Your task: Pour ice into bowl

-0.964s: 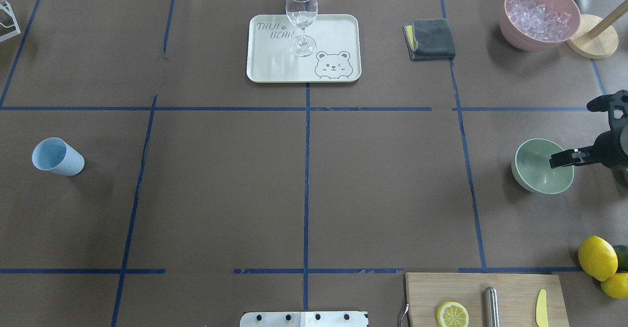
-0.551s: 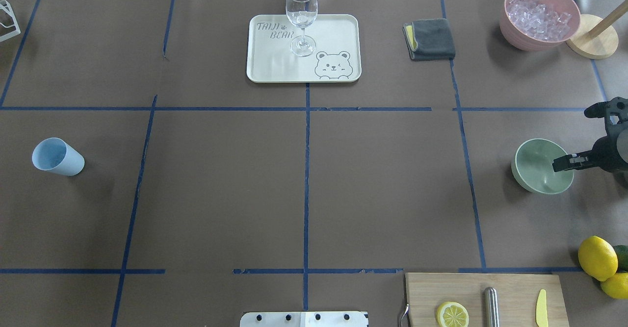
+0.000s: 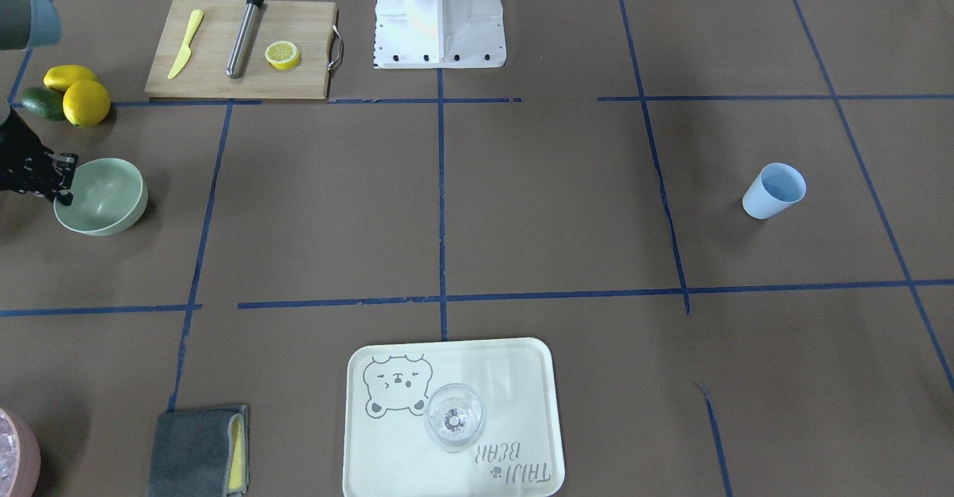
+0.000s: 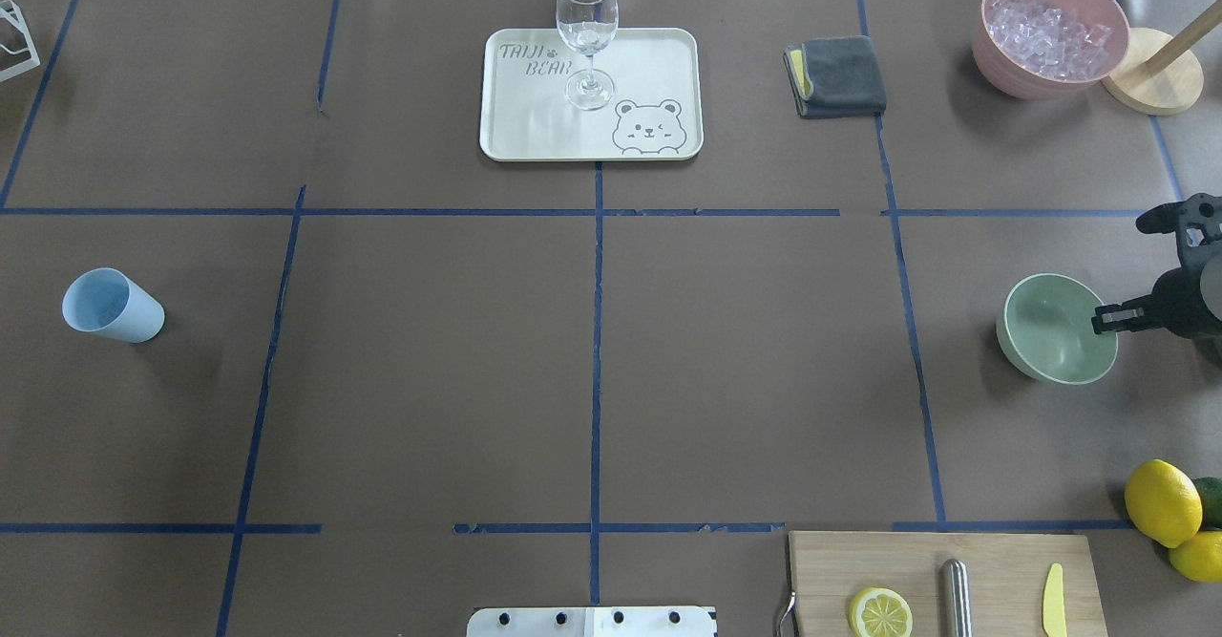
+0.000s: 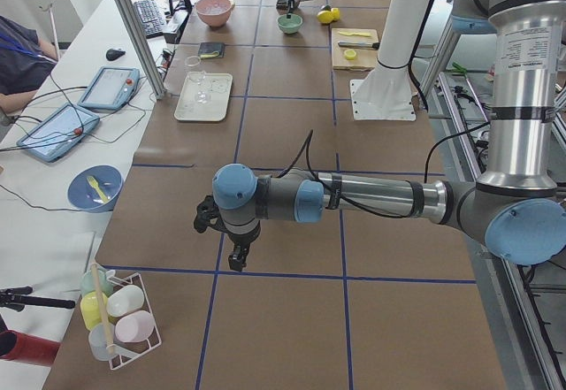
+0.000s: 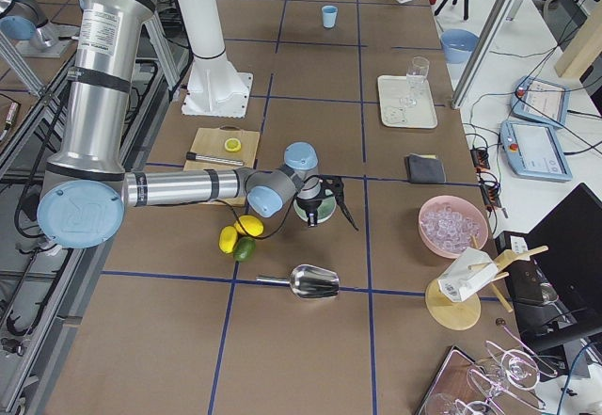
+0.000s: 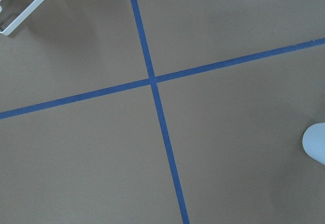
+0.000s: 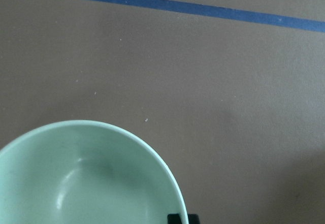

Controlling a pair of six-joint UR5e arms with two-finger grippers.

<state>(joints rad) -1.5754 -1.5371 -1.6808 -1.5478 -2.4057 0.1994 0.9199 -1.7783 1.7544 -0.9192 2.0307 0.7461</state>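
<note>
The pale green bowl (image 4: 1045, 336) stands at the table's right side and looks empty inside (image 8: 76, 183). My right gripper (image 4: 1106, 319) comes in from the right edge and is shut on the bowl's right rim. Its black fingertip (image 8: 177, 218) sits right at that rim in the wrist view, and the front view shows the gripper (image 3: 62, 193) at the bowl (image 3: 104, 199). The ice is in the pink container. My left gripper (image 5: 226, 240) hangs well above the table's left end; I cannot tell whether it is open or shut.
A light blue cup (image 4: 113, 306) stands far left. At the back are a tray (image 4: 535, 131) bearing a wine glass (image 4: 586, 31), a grey cloth (image 4: 838, 75) and a pink container (image 4: 1050, 35) of ice-like pieces. A cutting board (image 4: 940, 561) and lemons (image 4: 1162, 501) lie front right.
The right gripper came down and closed on the bowl's right rim. The bowl shifted slightly toward the robot.
</note>
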